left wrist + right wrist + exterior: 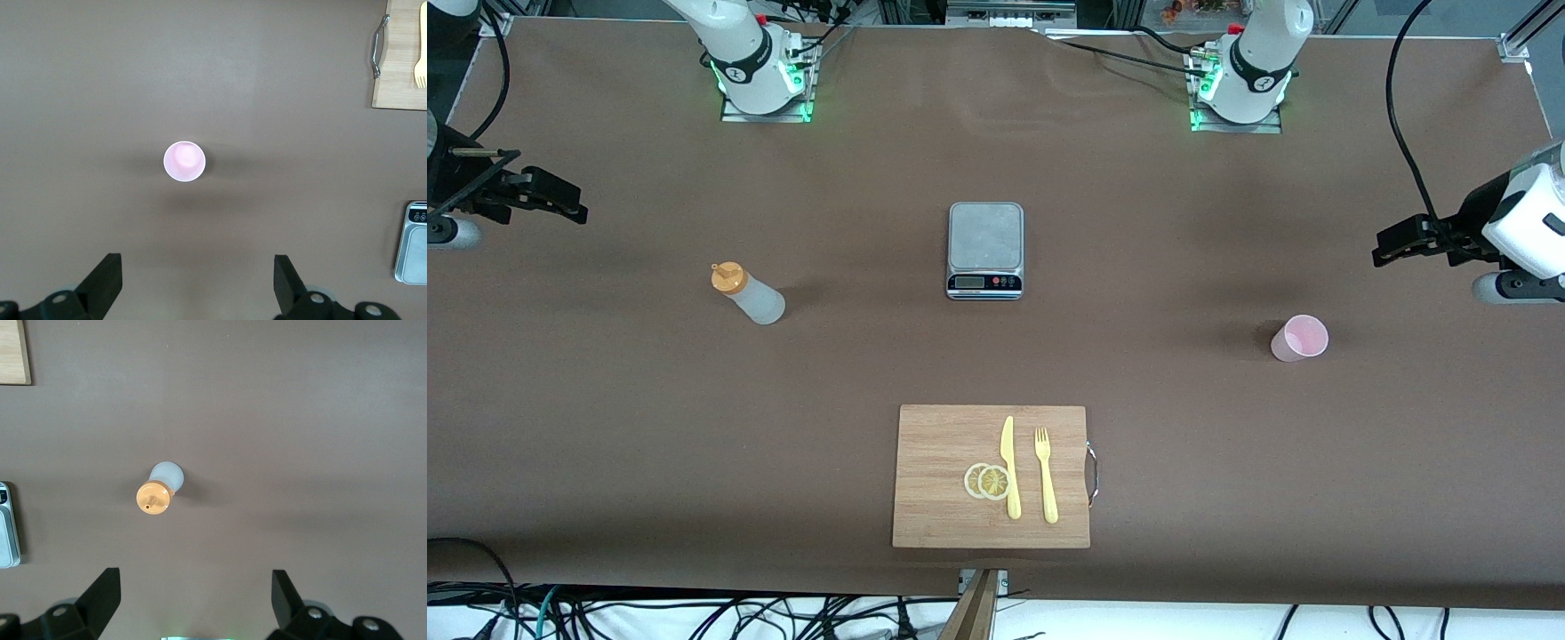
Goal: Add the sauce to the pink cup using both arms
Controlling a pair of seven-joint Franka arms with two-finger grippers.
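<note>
**Both arms wait high up, with lots of room on the counter**

The brown counter [605,427] has big bare parts. The sauce bottle [749,294] stands by itself toward the right arm's end. Nothing touches it, and there is open room all around it. The pink cup [1299,338] stands by itself toward the left arm's end, upright, with bare counter on every side. The cup and the bottle are well apart.

Between them, in the middle, sits a small silver scale [985,250]. Nearer to the front camera than the scale lies a wooden cutting board [934,480], close to the counter's near edge. On the board lie a yellow knife [1009,467], a yellow fork [1046,476] and two lemon slices [987,481]. The slices touch the knife. The fork lies just beside the knife.

The right gripper [193,600] hangs up in the air over the counter near the sauce bottle. Its fingers [100,597] are spread wide and hold nothing. The right arm waits.

The left gripper [197,283] hangs up in the air over the counter near the pink cup. Its fingers [103,280] are spread wide too and hold nothing. The left arm waits as well.
</note>
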